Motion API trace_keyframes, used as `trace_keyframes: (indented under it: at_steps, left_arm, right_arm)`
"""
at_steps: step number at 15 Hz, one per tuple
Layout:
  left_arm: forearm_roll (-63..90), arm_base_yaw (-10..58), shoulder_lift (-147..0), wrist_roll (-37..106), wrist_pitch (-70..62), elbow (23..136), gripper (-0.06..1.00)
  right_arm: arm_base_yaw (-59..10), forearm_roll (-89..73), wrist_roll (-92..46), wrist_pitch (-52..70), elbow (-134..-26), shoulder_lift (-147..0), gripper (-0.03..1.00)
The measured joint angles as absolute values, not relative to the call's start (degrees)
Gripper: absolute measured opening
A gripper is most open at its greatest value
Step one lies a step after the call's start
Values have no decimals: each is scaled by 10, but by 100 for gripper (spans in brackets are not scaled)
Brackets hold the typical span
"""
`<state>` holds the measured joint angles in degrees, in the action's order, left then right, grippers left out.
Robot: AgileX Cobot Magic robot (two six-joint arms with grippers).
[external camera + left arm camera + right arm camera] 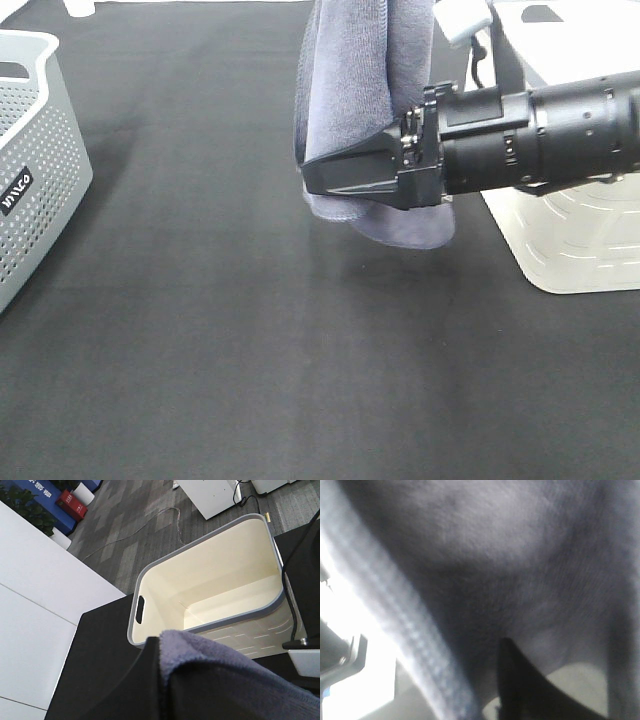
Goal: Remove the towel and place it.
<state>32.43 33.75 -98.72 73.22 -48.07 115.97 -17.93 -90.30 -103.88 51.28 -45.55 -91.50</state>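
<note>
Where it hangs, the slate-lavender terry towel [350,70] is cut off above.
The left jaws clamp it; whether the right jaws clamp it too cannot be told.

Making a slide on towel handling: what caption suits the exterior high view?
Right gripper against a hanging greyish-purple towel over a black table, grey perforated basket left, cream bin right.

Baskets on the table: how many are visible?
2. A grey perforated basket at the left edge; a cream basket at the right edge. More may be out of frame.
</note>
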Motion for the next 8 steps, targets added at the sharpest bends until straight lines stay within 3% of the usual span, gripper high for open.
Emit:
trace_keyframes:
  at_steps: [8]
  left_arm:
    - [298, 337, -987, 732, -482, 1160, 0]
  right_arm:
    - [-179, -784, -913, 496, -456, -841, 22]
